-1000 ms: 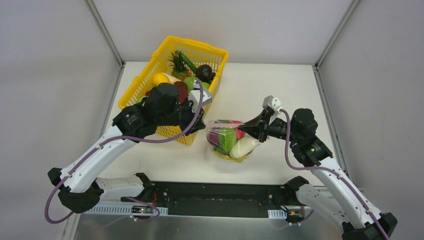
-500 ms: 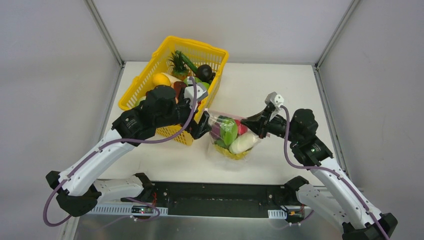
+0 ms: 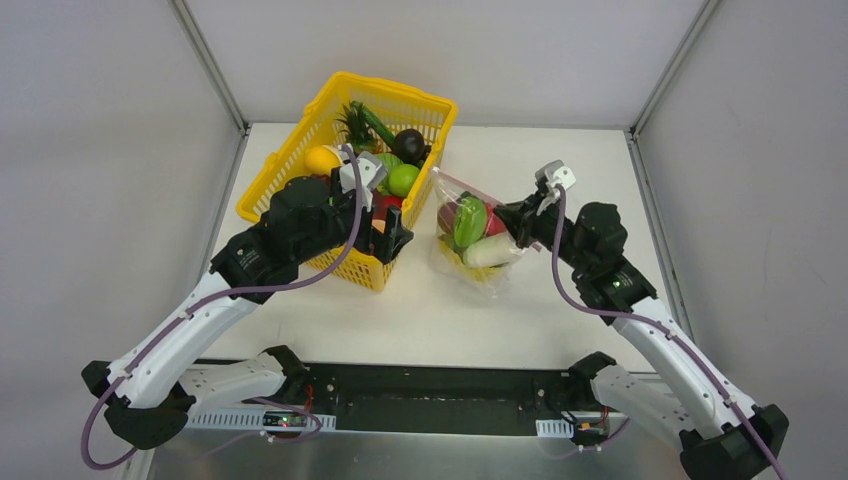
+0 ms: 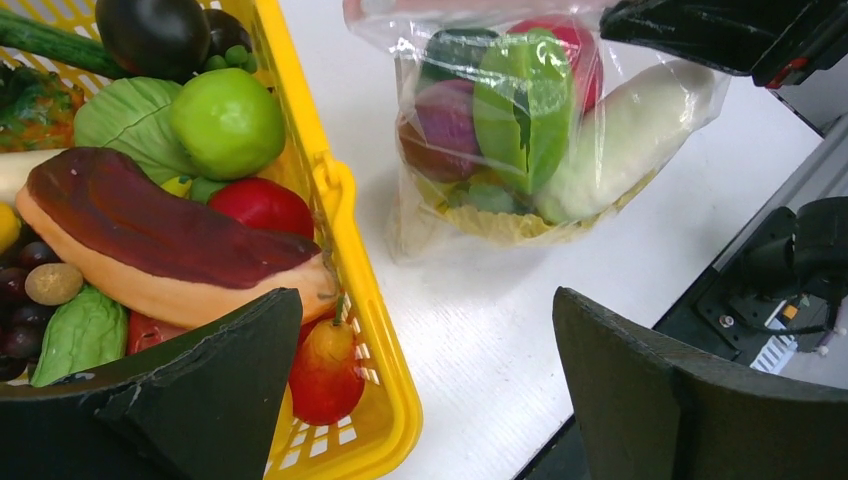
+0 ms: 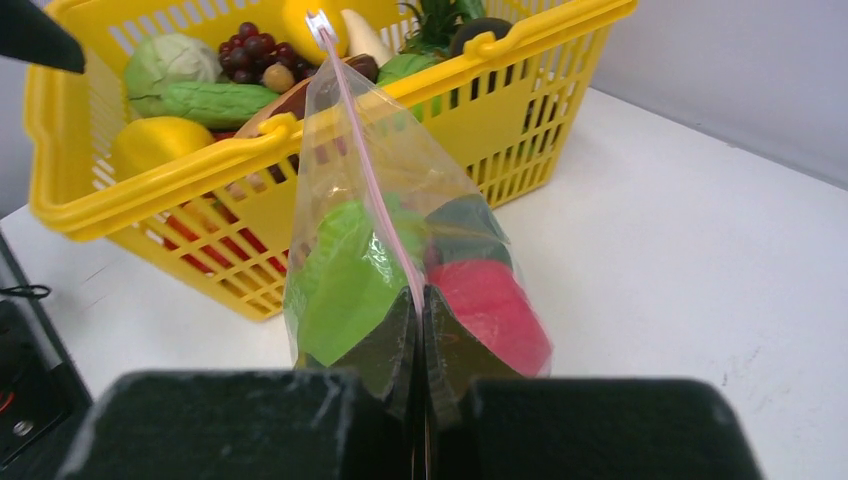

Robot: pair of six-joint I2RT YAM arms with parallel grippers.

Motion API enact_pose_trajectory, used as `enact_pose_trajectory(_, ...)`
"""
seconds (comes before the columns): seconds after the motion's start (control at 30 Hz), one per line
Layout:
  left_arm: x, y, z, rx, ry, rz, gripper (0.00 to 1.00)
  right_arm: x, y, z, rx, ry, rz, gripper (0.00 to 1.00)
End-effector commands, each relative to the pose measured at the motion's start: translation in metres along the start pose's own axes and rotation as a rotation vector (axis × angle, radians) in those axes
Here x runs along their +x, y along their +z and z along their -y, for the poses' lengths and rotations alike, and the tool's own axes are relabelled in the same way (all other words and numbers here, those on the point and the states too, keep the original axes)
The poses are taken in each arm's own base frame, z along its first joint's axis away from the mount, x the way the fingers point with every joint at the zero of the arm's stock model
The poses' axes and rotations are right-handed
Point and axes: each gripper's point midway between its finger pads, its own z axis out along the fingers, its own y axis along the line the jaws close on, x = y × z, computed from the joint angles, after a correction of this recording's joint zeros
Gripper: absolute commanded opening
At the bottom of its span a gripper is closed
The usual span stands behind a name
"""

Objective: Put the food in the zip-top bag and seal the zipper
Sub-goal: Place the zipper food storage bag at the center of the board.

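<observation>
The zip-top bag (image 3: 470, 240) hangs tilted over the table to the right of the basket. It holds food: a green leafy piece (image 4: 525, 105), a white radish (image 4: 625, 130), a purple piece (image 4: 440, 130), a red one (image 5: 495, 310) and a yellow ruffled cabbage (image 4: 510, 222). My right gripper (image 3: 512, 215) is shut on the right end of the pinkish zipper (image 5: 365, 160), which runs straight away from the jaws (image 5: 420, 300). My left gripper (image 4: 425, 310) stands wide open over the basket's near right corner (image 3: 390, 235), holding nothing, a short way left of the bag.
The yellow mesh basket (image 3: 300, 150) stands at the back left, full of toy produce: a green apple (image 4: 228, 122), a brown-topped piece (image 4: 160, 230), a dark eggplant (image 4: 155, 35), grapes (image 5: 260, 48). A black rail (image 3: 440, 400) runs along the near table edge.
My left gripper has opened, let go of the bag's left edge and drawn back over the basket. The right gripper has carried the bag farther back, still shut on the zipper.
</observation>
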Motion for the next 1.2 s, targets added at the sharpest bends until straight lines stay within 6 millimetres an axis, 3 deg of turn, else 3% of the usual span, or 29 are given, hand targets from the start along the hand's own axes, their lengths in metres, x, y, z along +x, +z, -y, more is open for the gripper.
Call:
enact_pose_trajectory(0.0, -0.014, 0.001, -0.01, -0.058, -0.044, 0.069, 1.0, -0.074, 0.005, 0.021, 0.11, -0.113, 0.19, 0.0)
enact_pose_trajectory(0.13, -0.013, 0.001, -0.011, -0.069, -0.057, 0.069, 1.0, -0.083, 0.011, 0.039, 0.187, -0.139, 0.185, 0.0)
enact_pose_trajectory(0.3, -0.012, 0.0, -0.015, -0.093, -0.065, 0.078, 1.0, -0.088, 0.016, 0.046, 0.213, -0.206, 0.164, 0.0)
enact_pose_trajectory(0.4, -0.012, -0.001, -0.019, -0.114, -0.074, 0.083, 1.0, -0.06, 0.02, 0.022, 0.045, -0.286, 0.074, 0.0)
enact_pose_trajectory(0.53, -0.01, -0.002, -0.024, -0.145, -0.079, 0.088, 1.0, -0.004, 0.015, -0.007, -0.131, -0.203, -0.062, 0.0)
enact_pose_trajectory(0.6, -0.009, -0.002, -0.026, -0.154, -0.082, 0.091, 1.0, 0.026, 0.007, -0.027, -0.229, -0.125, -0.126, 0.0)
enact_pose_trajectory(0.7, -0.01, -0.002, -0.026, -0.154, -0.084, 0.097, 1.0, 0.049, -0.011, -0.05, -0.331, -0.045, -0.183, 0.01)
enact_pose_trajectory(0.9, -0.013, 0.0, -0.026, -0.151, -0.09, 0.105, 1.0, 0.059, -0.043, -0.08, -0.46, 0.031, -0.213, 0.15)
enact_pose_trajectory(1.0, -0.014, 0.004, -0.025, -0.142, -0.094, 0.1, 1.0, 0.062, -0.046, -0.08, -0.453, 0.038, -0.224, 0.3)
enact_pose_trajectory(1.17, -0.012, 0.005, -0.024, -0.139, -0.101, 0.091, 1.0, 0.055, -0.042, -0.072, -0.396, 0.057, -0.221, 0.31)
